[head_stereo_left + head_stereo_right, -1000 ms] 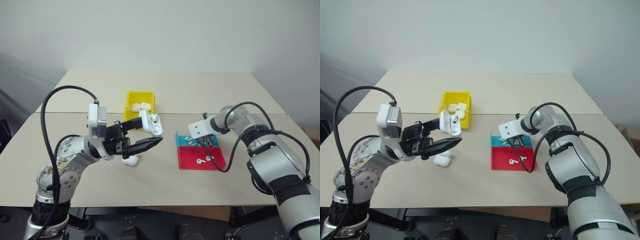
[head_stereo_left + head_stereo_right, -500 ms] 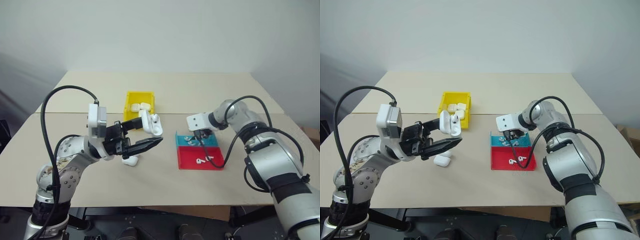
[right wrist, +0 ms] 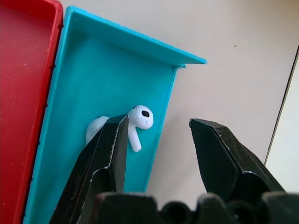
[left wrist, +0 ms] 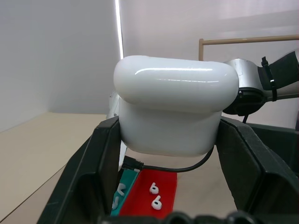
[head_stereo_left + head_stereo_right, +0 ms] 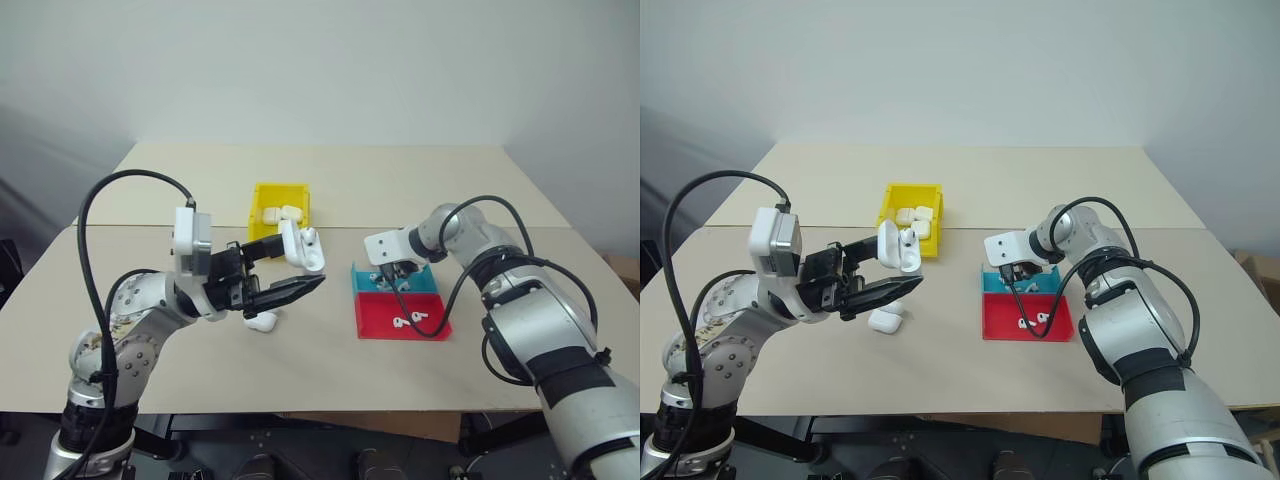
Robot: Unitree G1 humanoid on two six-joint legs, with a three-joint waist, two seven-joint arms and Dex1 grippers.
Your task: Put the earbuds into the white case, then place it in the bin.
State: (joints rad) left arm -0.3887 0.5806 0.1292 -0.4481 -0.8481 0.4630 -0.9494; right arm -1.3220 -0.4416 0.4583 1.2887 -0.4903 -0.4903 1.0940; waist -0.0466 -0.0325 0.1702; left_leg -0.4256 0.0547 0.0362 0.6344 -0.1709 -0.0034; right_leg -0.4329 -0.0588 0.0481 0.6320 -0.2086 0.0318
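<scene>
My left gripper (image 5: pixel 300 266) is shut on a white case (image 5: pixel 303 247), held above the table with its lid flipped open. In the left wrist view the case (image 4: pixel 173 112) sits between the two black fingers (image 4: pixel 100 163). My right gripper (image 5: pixel 390 272) hangs open over the teal tray (image 5: pixel 420 283). In the right wrist view an earbud (image 3: pixel 139 119) lies in that tray (image 3: pixel 93 79) just beside one fingertip (image 3: pixel 110 154), and a second earbud (image 3: pixel 95 128) is partly hidden behind it. The yellow bin (image 5: pixel 254 215) stands behind the held case with several cases in it.
A spare white case (image 5: pixel 262 321) lies on the table below my left gripper. The red tray (image 5: pixel 375 318) in front of the teal one holds two earbuds (image 5: pixel 401 322). A black cable loops from my right wrist over the red tray.
My right gripper has opened from nearly shut and shifted a little left over the teal tray. My left gripper and its case have stayed still.
</scene>
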